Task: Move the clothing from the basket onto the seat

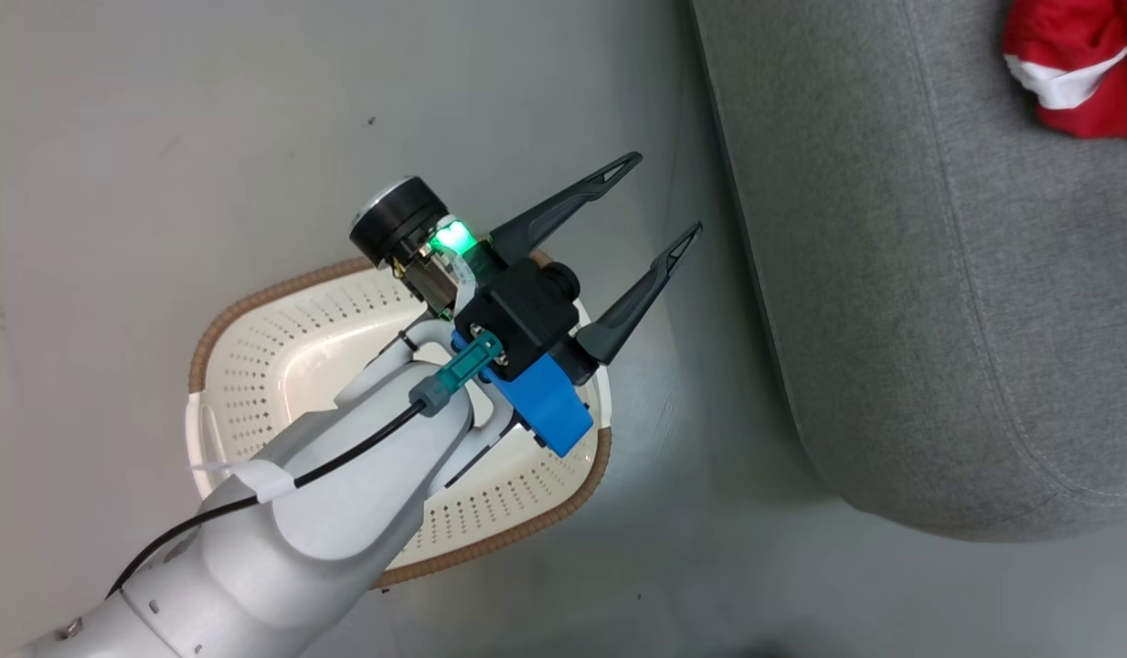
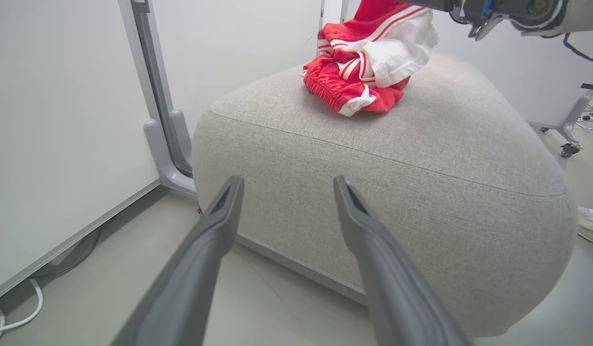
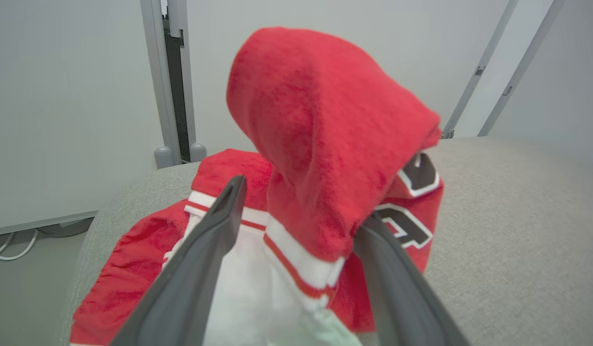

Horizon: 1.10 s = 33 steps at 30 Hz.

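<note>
My left hand [image 1: 667,192] hangs wide open and empty above the basket [image 1: 243,366], whose visible floor is bare. My right hand [image 3: 300,202] is spread too, with the clothing [image 3: 325,144] draped over one finger and heaped beneath on the seat [image 3: 517,216]. Only freeing that fold seems left.

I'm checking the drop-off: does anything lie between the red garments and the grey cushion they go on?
Nothing visible does. The red white-striped garments rest on the grey woven-fabric seat cushion; one red fold hangs over a finger of the right gripper.
</note>
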{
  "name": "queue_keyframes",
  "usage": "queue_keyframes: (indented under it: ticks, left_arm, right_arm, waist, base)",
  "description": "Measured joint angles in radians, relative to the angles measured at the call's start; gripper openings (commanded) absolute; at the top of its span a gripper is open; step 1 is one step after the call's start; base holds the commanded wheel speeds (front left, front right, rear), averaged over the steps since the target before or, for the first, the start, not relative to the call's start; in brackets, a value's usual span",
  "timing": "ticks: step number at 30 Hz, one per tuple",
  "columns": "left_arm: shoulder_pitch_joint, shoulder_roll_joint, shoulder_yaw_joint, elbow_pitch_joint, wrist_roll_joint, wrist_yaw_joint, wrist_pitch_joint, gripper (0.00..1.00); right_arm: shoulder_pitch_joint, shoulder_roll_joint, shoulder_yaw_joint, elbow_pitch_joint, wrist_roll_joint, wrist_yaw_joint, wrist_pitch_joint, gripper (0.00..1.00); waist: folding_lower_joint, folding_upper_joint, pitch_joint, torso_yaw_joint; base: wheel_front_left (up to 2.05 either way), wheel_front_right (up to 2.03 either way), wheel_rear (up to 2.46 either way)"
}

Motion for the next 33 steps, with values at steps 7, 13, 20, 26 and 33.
queue_keyframes:
  ticks: [7, 13, 20, 26, 33]
  left_arm:
    - [0.046, -0.007, 0.031, 0.004, -0.011, 0.014, -0.004, 1.0]
    - [0.126, -0.022, 0.093, -0.032, -0.016, 0.025, -0.005, 1.0]
    - [0.243, -0.028, 0.215, -0.088, 0.002, 0.047, -0.005, 1.0]
    - [0.34, -0.045, 0.345, -0.138, 0.03, 0.058, -0.005, 1.0]
    - [0.449, -0.073, 0.498, -0.185, 0.083, 0.049, -0.006, 1.0]
  right_arm:
    - [0.139, 0.037, -0.081, -0.063, -0.067, 0.0, 0.0, 1.0]
    - [0.276, 0.105, -0.144, -0.147, -0.126, 0.0, 0.0, 1.0]
    - [0.385, 0.187, -0.124, -0.327, -0.169, 0.0, 0.0, 1.0]
    - [0.448, 0.241, -0.064, -0.442, -0.192, 0.0, 0.0, 1.0]
    - [0.504, 0.291, 0.022, -0.514, -0.192, 0.0, 0.0, 1.0]
  waist:
    - [-0.0001, 0.0, -0.076, 0.001]
    - [-0.0001, 0.0, -0.162, 0.005]
    - [-0.0002, 0.0, -0.262, 0.017]
    - [-0.0002, 0.0, -0.335, 0.053]
    - [-0.0003, 0.0, -0.4, 0.118]
  base:
    - [0.0, 0.0, 0.0]
    - [0.0, 0.0, 0.0]
    - [0.0, 0.0, 0.0]
    - [0.0, 0.0, 0.0]
    - [0.0, 0.0, 0.0]
